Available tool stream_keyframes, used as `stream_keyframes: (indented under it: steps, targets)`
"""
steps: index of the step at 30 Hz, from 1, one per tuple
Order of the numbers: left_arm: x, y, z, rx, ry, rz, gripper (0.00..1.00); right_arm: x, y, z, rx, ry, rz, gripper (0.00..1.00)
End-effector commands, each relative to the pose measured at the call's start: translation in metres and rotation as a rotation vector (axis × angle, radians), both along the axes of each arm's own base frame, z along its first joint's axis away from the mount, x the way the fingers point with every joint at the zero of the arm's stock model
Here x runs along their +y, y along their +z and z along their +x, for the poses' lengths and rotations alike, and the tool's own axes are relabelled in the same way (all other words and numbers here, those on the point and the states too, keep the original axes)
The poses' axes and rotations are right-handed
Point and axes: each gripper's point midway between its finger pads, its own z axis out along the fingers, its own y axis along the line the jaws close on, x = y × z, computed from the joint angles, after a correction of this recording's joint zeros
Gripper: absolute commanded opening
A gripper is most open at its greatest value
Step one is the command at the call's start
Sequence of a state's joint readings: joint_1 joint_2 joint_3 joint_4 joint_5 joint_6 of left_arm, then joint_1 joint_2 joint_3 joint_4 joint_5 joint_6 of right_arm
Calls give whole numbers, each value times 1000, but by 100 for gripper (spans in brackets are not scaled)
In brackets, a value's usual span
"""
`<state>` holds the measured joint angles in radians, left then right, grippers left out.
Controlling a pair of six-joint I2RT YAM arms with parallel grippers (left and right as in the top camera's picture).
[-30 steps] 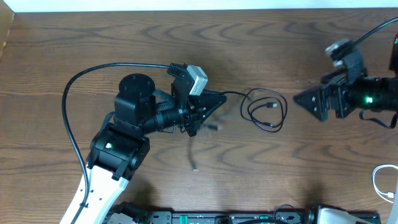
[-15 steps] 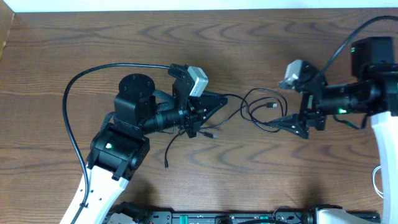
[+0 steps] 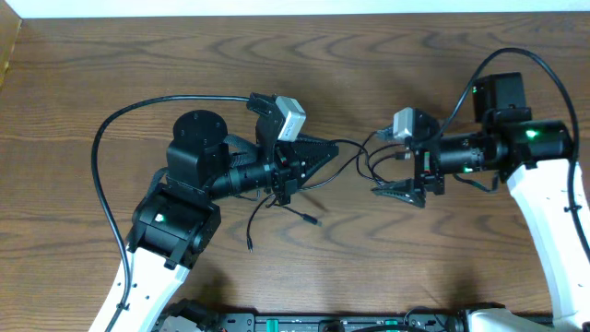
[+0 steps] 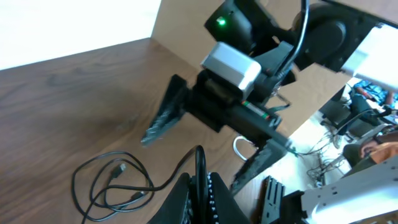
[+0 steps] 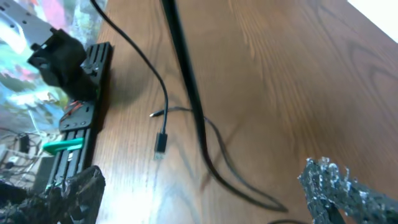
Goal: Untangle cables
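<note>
The wooden table (image 3: 138, 55) fills the overhead view. The left arm (image 3: 198, 175) sits at about 8 o'clock from the table's centre and reaches toward 3 o'clock. The right arm (image 3: 479, 152) comes in from the 3 o'clock edge and points back toward 9 o'clock, so the two tools face each other near mid-table.

The left jaws are clamped shut on the black cable (image 4: 168, 179). The left wrist view shows the cord rising straight out from between them. This looks like an anchoring hold that pins one stretch so the rest can be drawn away from it.

The right jaws are spread wide and hold nothing. They hover right over the coiled part of the black cable, seemingly placed there to come down on a strand.

That coil lies on the table just to the 3 o'clock side of the left jaws, with a small plug (image 4: 118, 169) inside its loops. A free tail runs from under the left jaws toward 7 o'clock, and a second plug (image 3: 313, 219) lies at 5 o'clock from them.

A white loop (image 4: 239, 147) shows on the table beyond the right arm. It may be the white cable, but it is too small to tell.
</note>
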<state>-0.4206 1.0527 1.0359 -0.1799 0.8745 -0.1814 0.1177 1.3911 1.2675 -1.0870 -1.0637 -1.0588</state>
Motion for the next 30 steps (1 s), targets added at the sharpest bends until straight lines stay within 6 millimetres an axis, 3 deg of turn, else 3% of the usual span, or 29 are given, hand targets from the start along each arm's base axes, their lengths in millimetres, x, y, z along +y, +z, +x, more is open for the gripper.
stream_keyframes:
  steps: [1,5,8,10,12,14,15,19,24,28,30]
  targets:
    - [0,10,-8,-5,-27,-25,7,13,0,-3,40,20,49,97]
    - [-1,12,-13,0,-50,-34,8,24,-8,8,57,24,60,95]
    - [0,13,-14,-4,-50,-35,7,30,-15,13,75,29,61,87]
    - [0,14,-15,-8,-50,-37,7,34,-20,16,88,35,57,54]
    - [1,15,-15,-12,-50,-38,7,35,-26,18,104,37,53,36]
    - [1,15,-15,-13,-47,-37,7,36,-28,18,114,37,51,6]
    - [1,15,-15,-14,-47,-37,8,35,-29,19,125,30,52,1]
    - [1,13,-15,-10,-48,-31,8,31,-27,29,179,-46,45,1]
    - [1,0,-15,6,-56,7,25,15,-24,48,246,-259,-43,1]
    - [1,-11,-15,21,-64,37,33,0,3,58,238,-443,-72,1]
    - [1,-16,-15,30,-68,52,33,-9,27,60,220,-546,-57,1]
